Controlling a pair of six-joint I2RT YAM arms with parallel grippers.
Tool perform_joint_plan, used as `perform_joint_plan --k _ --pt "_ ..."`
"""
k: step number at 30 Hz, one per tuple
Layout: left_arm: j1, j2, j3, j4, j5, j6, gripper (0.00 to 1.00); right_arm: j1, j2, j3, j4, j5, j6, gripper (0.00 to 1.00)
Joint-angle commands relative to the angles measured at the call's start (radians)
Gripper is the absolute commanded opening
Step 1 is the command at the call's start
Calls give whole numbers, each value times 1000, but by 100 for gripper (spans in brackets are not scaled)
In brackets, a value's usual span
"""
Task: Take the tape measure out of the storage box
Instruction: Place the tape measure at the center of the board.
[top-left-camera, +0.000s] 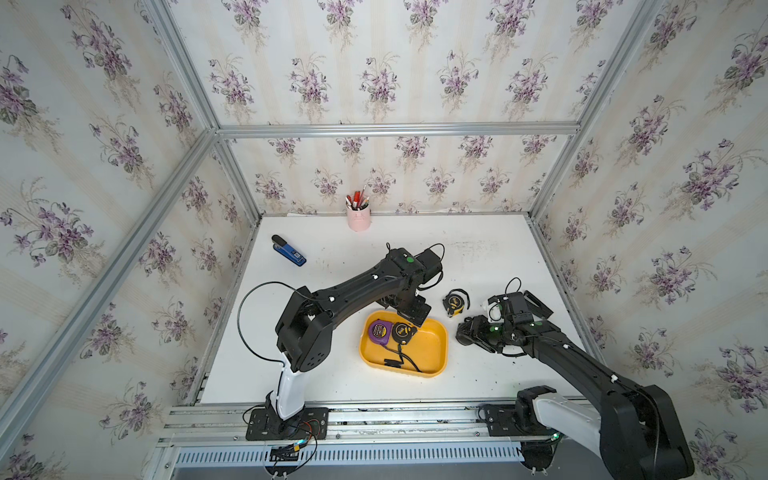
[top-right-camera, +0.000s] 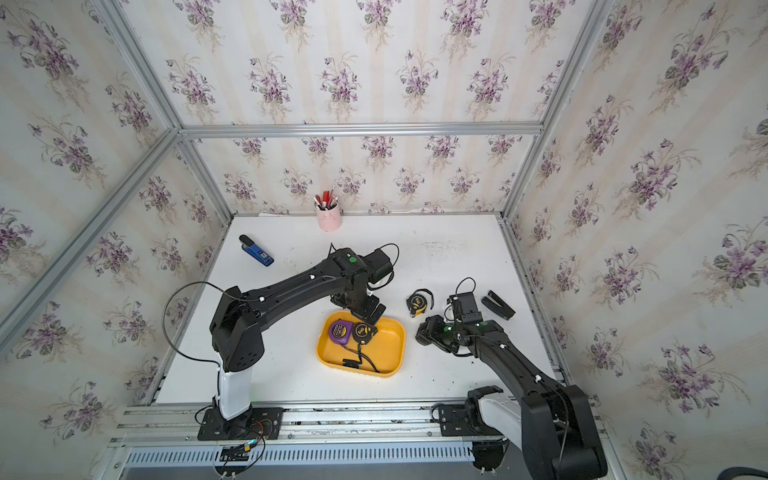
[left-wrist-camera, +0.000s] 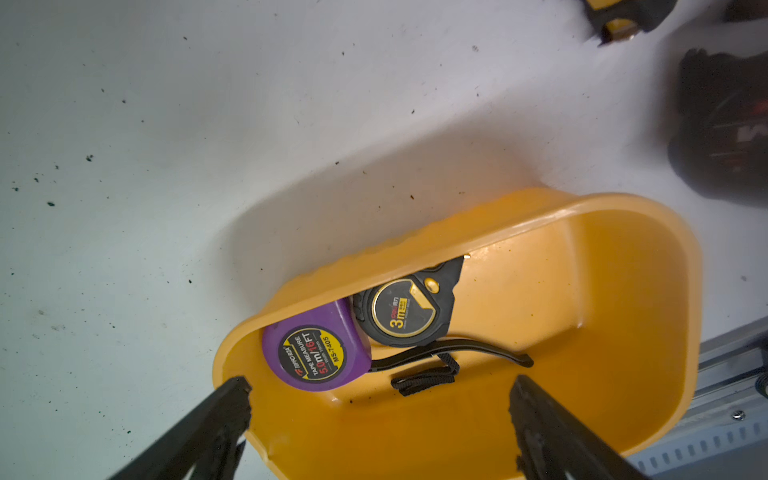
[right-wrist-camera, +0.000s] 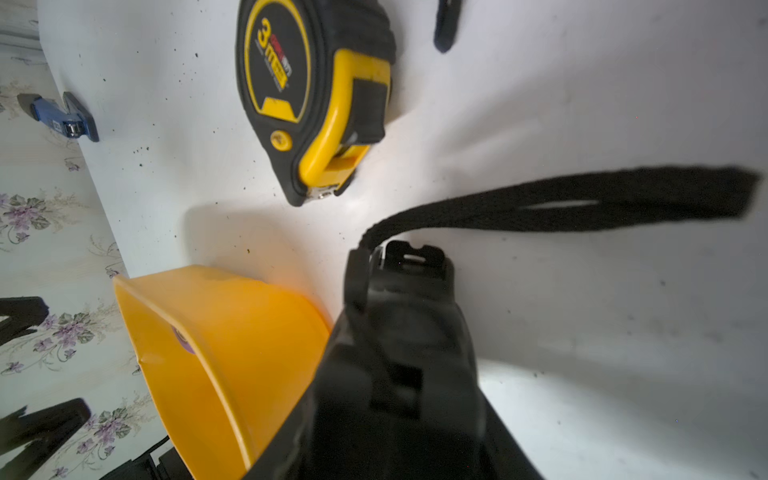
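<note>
I see the storage box (top-left-camera: 432, 345) bare in its right half. The purple tape measure (top-left-camera: 379, 331) and black tape measure (top-left-camera: 402, 331) fill its far-left corner, a strap (top-left-camera: 405, 359) trailing nearward. The right gripper (top-left-camera: 469, 331), clamped on a third tape measure (right-wrist-camera: 407, 332), is just right of the box.

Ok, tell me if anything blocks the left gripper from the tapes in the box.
Nothing visible does. The left gripper hangs open over the box; in its wrist view the purple tape and black tape lie uncovered, side by side against the wall. Only a strap lies beside them.
</note>
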Motion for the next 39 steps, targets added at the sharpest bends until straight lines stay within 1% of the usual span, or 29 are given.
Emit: perform_joint_plan --k 1,9,12,14,17,19,22,24,29,34,39 --pt "-3 2 -23 22 -20 25 100 -37 35 -28 -6 -17 -53 36" --pt "-17 39 -7 17 -46 47 100 -56 88 -39 -7 -10 -69 37" --pt "-24 48 -4 15 -40 54 100 -56 81 -33 -20 -6 -66 38" --pt "-27 46 -14 21 -34 55 100 -56 68 -27 -41 5 -65 41" --pt "-29 38 -35 31 -22 48 100 -56 37 -17 -73 25 -58 47" --pt "-29 34 -43 36 -19 44 100 -56 19 -12 -90 37 -56 54" --pt "-31 33 -45 39 -17 43 100 -57 5 -6 -103 49 -51 66" --pt "-31 34 -40 35 -11 45 100 -57 5 -4 -105 42 -46 75" --pt "-31 34 -34 34 8 51 100 -56 -19 19 -144 71 -38 83" --pt "-30 27 -61 45 26 59 100 -56 -102 48 -223 143 2 90" --pt "-31 16 -86 70 43 84 100 -56 -191 89 -312 243 45 95"
